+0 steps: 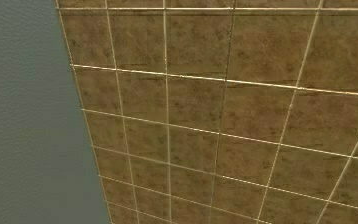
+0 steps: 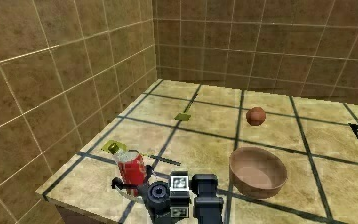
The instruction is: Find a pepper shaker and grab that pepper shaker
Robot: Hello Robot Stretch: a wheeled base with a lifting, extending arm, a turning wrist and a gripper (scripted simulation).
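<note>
A tiled countertop (image 2: 287, 140) sits in a corner between brown tiled walls (image 2: 57, 70) in the arm side view. At about seven o'clock stands a small red shaker-like container (image 2: 132, 166) with a pale band, upright on the counter near its front edge. The gripper (image 2: 127, 184) is right at the container's base, its dark body leading back to two white marker squares (image 2: 177, 186) at six o'clock. Whether its fingers are spread or pressed together cannot be told, nor whether it holds anything. A yellow-green scrap (image 2: 115, 147) lies just beside the container at eight o'clock. A brown bowl (image 2: 258, 172) rests at five o'clock, and a reddish-brown ball (image 2: 255, 116) sits at three o'clock, well apart from the container. A small olive piece (image 2: 184, 116) lies near the centre. The forward view faces a brown tiled wall (image 1: 227, 110), with a plain grey-green surface (image 1: 27, 120) at nine o'clock.
</note>
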